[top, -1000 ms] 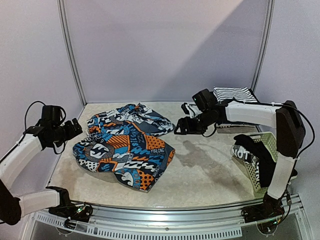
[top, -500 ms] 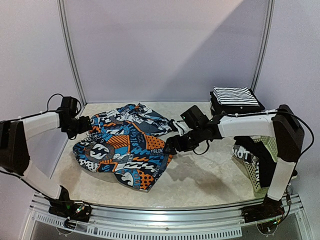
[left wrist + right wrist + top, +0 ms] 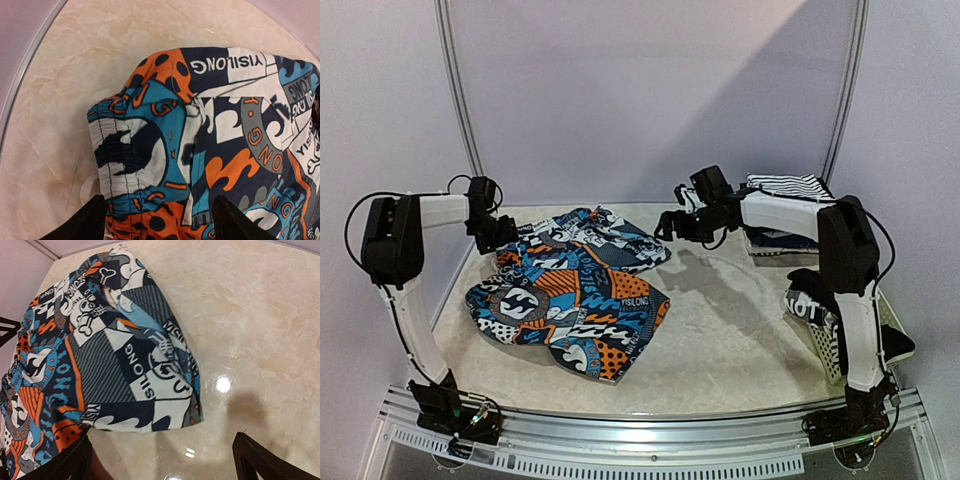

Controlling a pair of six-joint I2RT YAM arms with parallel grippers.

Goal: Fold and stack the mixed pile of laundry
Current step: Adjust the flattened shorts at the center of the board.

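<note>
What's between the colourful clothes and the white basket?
Nothing, just bare tabletop between the colourful clothes and the white basket, as the top view shows.

You have the shorts (image 3: 570, 300) spread on the table's (image 3: 740, 335) left half, the folded garment (image 3: 785, 187) at its far right corner, and the basket (image 3: 825, 352) in front of that.

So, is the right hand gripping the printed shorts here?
No: in its wrist view the right hand is wide open, the printed shorts lying loose on the table below it.
</note>
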